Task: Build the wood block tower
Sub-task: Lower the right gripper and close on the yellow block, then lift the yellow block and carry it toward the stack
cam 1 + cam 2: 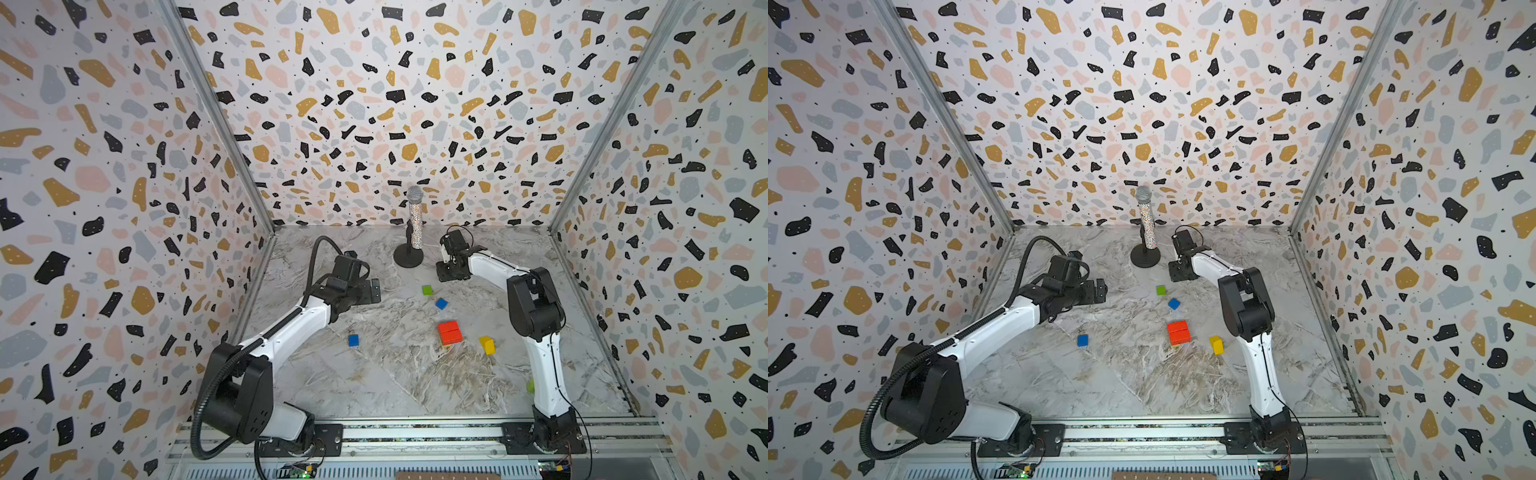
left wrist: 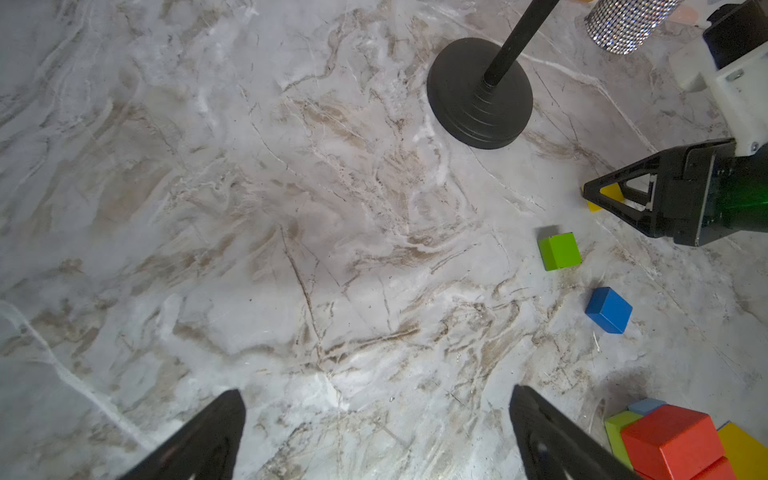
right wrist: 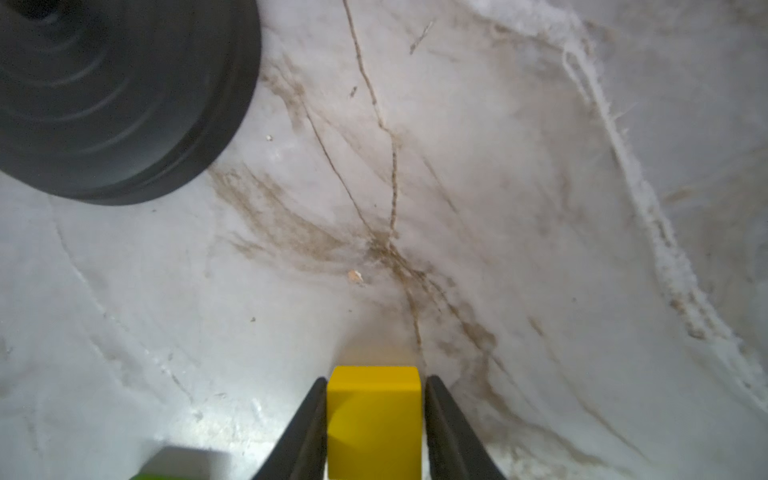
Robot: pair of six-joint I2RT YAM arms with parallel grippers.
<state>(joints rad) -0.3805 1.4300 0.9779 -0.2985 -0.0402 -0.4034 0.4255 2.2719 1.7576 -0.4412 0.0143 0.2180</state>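
The tower (image 1: 449, 332) (image 1: 1178, 332) is a low stack at mid-table with two red bricks on top; in the left wrist view green, light blue and yellow blocks show under the red (image 2: 673, 440). My right gripper (image 3: 376, 380) (image 1: 446, 272) is low at the table near the microphone stand, shut on a yellow block (image 3: 374, 415) (image 2: 611, 193). Loose on the table lie a green cube (image 1: 427, 289) (image 2: 559, 251), a blue cube (image 1: 441, 303) (image 2: 609, 311), another blue cube (image 1: 353, 340) and a yellow block (image 1: 487, 345). My left gripper (image 2: 376, 392) (image 1: 376, 291) hovers open and holds nothing.
A glittery microphone (image 1: 415, 224) on a black round-based stand (image 1: 408, 259) (image 3: 116, 95) is at the back, close to the right gripper. A lime-green block (image 1: 530, 386) peeks out behind the right arm. Patterned walls enclose three sides.
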